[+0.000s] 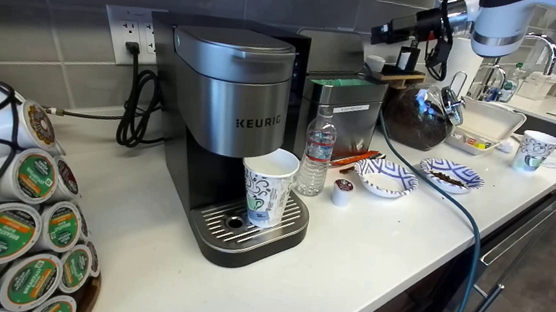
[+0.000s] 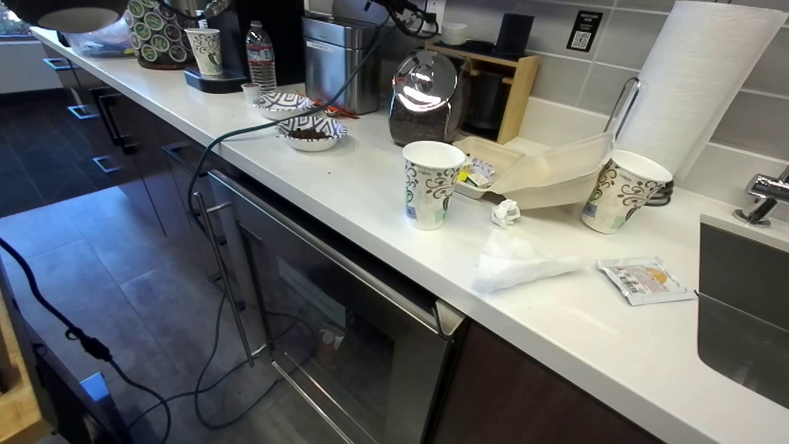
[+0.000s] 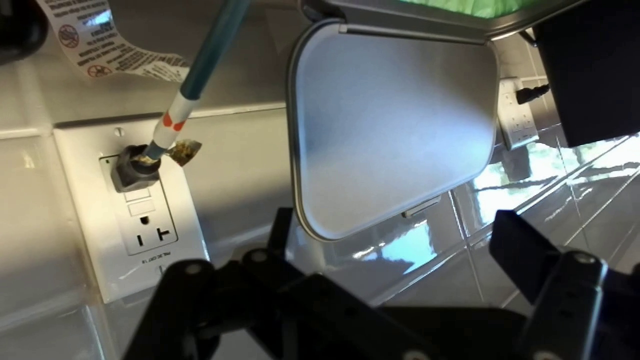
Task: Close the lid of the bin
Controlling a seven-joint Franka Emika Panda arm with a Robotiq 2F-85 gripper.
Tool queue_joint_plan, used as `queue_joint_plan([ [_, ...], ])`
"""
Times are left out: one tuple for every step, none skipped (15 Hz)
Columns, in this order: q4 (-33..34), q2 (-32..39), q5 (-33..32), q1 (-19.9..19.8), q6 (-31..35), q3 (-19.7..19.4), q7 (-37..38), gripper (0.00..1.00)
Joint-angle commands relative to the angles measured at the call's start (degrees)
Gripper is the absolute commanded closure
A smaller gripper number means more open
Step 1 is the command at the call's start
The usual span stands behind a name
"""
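The bin point(image 1: 346, 116) is a boxy steel container with a green liner, behind the coffee maker. It also shows in an exterior view point(image 2: 333, 68). Its lid point(image 1: 336, 52) stands open, tilted up from the back edge. In the wrist view the lid point(image 3: 395, 125) is a flat grey panel with rounded corners, hinged to the bin's rim point(image 3: 420, 27). My gripper point(image 1: 378, 34) is beside the lid's upper edge. In the wrist view the gripper point(image 3: 393, 230) is open with nothing between its fingers. The finger on the left is near a lid corner; I cannot tell whether they touch.
A Keurig coffee maker point(image 1: 243, 93) and water bottle point(image 1: 318, 153) stand by the bin. A glass jar point(image 1: 415, 114) and a wooden stand point(image 2: 518, 92) are on its other side. A tiled wall and a power outlet point(image 3: 135, 205) are behind. A blue cable point(image 1: 462, 213) crosses the counter.
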Motion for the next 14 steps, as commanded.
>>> queue_joint_plan([
  [-1.2, -1.8, -3.3, 0.0, 5.3, 2.0, -2.3, 0.00],
  [-1.5, -2.0, -3.9, 0.0, 7.0, 2.2, -3.2, 0.00],
  [-2.0, -2.1, -4.8, 0.1, 9.5, 2.1, -4.1, 0.00],
  [-2.5, -2.2, -5.6, 0.1, 11.8, 2.0, -4.7, 0.00],
  [-3.0, -2.3, -6.3, 0.2, 13.9, 1.8, -5.4, 0.00],
  [-2.8, -3.1, -8.7, 0.2, 15.1, 2.7, -5.0, 0.00],
  [-3.0, -3.1, -9.6, 0.3, 16.3, 2.5, -4.8, 0.00],
  [-3.2, -3.1, -10.5, 0.3, 17.2, 2.3, -4.5, 0.00],
  [-3.1, -3.3, -11.0, 0.3, 17.0, 2.3, -4.3, 0.00],
  [-3.1, -3.3, -11.5, 0.3, 16.8, 2.1, -3.8, 0.00],
  [-3.1, -3.4, -11.3, 0.3, 15.1, 2.3, -3.4, 0.00],
  [-3.1, -3.6, -11.4, 0.3, 14.5, 2.5, -3.6, 0.00],
  [-3.3, -3.8, -11.4, 0.3, 14.4, 2.6, -3.8, 0.00],
  [-3.4, -4.0, -11.5, 0.3, 14.4, 2.9, -4.3, 0.00],
])
